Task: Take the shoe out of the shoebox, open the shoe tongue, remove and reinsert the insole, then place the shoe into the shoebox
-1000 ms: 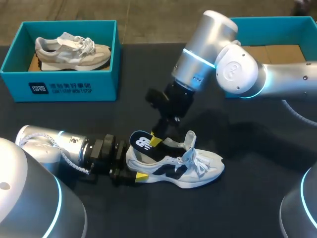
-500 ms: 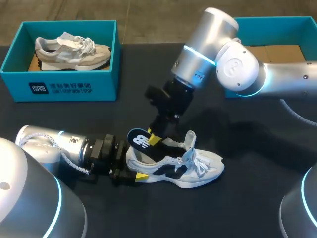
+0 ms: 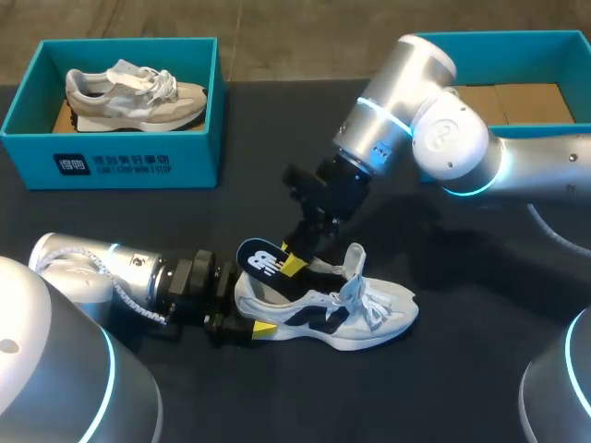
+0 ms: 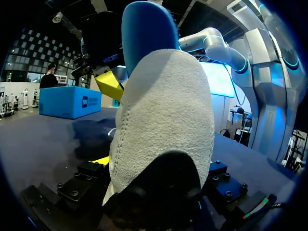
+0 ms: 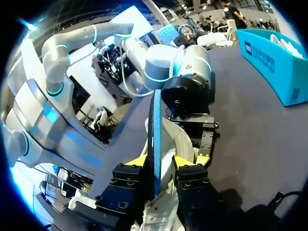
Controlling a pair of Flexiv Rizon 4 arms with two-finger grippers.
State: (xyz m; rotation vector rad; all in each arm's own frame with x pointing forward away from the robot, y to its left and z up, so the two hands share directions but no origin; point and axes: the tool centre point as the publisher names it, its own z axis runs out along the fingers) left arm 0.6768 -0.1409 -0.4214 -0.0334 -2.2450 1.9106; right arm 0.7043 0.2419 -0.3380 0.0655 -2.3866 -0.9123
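Observation:
A white shoe (image 3: 342, 314) with dark side panels lies on its sole on the black table, toe to the right. Its blue insole (image 3: 261, 261) sticks up out of the heel opening. My left gripper (image 3: 242, 318) lies flat on the table with its fingers on both sides of the heel (image 4: 163, 125). My right gripper (image 3: 294, 261) comes down from above onto the insole. In the right wrist view the insole (image 5: 156, 139) stands edge-on between the parted yellow tips of the right gripper (image 5: 159, 163), with a gap on one side. The teal shoebox (image 3: 517, 46) stands at the back right.
A second teal box (image 3: 111, 152) at the back left holds a beige shoe (image 3: 134, 92). The right box shows only brown cardboard inside. My right arm spans the space between that box and the shoe.
My right gripper's fingers have parted from the insole, and the right arm has shifted a little to the right. The insole stands slightly freer of the heel. The left arm has kept still.

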